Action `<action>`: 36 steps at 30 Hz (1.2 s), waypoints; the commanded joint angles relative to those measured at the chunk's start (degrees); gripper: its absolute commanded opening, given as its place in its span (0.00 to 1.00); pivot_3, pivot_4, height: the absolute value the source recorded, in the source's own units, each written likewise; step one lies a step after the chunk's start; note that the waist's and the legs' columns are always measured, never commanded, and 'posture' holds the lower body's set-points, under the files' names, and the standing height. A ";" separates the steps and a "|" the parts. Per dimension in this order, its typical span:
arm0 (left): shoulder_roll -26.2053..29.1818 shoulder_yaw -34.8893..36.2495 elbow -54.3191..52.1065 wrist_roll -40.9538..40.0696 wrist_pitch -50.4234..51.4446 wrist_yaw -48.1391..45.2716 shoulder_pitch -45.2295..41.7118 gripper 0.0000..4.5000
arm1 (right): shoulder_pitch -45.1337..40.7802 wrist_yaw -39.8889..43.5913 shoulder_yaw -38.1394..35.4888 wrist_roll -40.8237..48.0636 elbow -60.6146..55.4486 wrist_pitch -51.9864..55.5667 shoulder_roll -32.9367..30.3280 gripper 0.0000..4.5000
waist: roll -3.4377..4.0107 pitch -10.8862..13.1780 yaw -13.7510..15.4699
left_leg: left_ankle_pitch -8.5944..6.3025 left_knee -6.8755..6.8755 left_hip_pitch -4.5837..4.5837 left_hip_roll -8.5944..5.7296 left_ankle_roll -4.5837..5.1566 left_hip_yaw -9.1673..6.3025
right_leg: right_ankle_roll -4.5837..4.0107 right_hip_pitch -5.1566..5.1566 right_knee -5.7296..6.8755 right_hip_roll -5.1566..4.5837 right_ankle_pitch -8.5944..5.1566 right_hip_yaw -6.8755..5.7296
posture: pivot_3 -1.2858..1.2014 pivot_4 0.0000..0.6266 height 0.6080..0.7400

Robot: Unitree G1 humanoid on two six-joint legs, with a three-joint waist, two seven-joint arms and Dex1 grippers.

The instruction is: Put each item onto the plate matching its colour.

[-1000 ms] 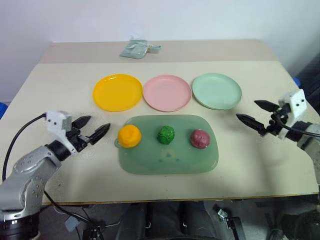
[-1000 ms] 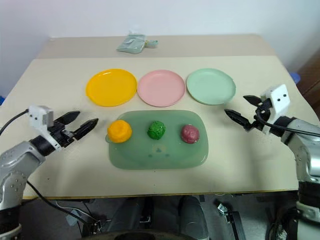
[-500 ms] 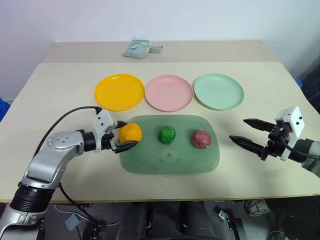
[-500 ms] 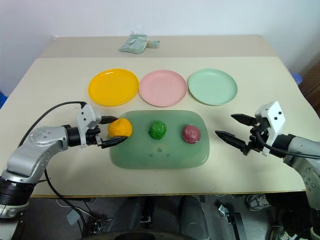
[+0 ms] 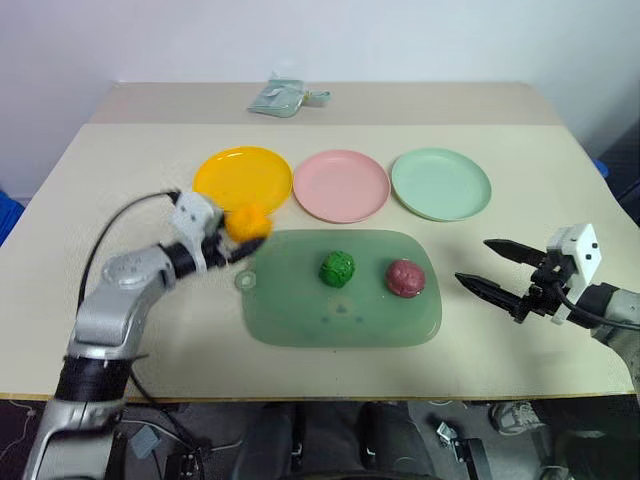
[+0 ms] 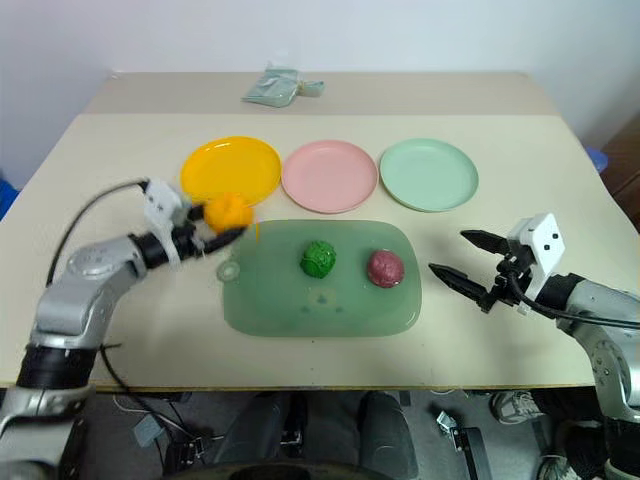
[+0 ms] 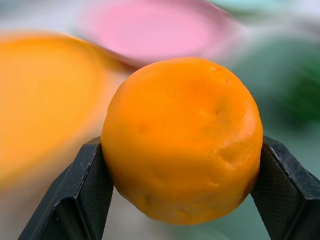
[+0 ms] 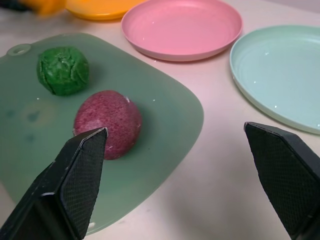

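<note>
My left gripper is shut on the orange ball, holding it just off the near edge of the yellow-orange plate; up close, both black fingers clamp the ball. The green ball and the maroon ball rest on the translucent green board. The pink plate and the mint plate lie behind the board. My right gripper stands open to the right of the board, apart from the maroon ball.
A crumpled pale-green packet lies near the table's far edge. The table's right edge runs close to my right arm.
My left gripper closed on the orange ball and carried it off the board's left end up toward the yellow-orange plate. The right gripper shifted a short way.
</note>
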 commanded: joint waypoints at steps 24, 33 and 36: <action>-1.45 7.41 9.93 1.29 -9.74 -0.32 -9.83 0.98 | -0.67 -1.04 3.49 0.80 -5.51 -3.97 2.70 1.00 | -0.15 0.06 0.25 | -0.03 0.04 -0.03 0.01 0.04 0.11 | 0.15 -0.03 -0.05 0.00 -0.02 0.00 | 0.52 0.24 1.00; 4.67 2.02 -19.07 -9.73 0.38 -15.18 10.30 0.98 | -6.00 -1.37 11.46 0.59 -7.68 0.68 3.50 1.00 | -0.13 0.05 -0.29 | -0.02 0.05 -0.01 0.00 0.00 0.00 | 0.12 0.04 -0.06 -0.05 -0.03 0.00 | 0.52 0.24 1.00; 5.88 -1.91 -25.50 -10.64 1.79 -18.29 15.71 0.98 | -7.36 -2.76 14.71 -1.71 -6.61 1.85 3.56 1.00 | -0.13 0.05 -0.58 | -0.03 0.05 -0.01 0.01 0.00 0.00 | 0.11 0.03 -0.06 -0.04 -0.03 0.01 | 0.52 0.24 1.00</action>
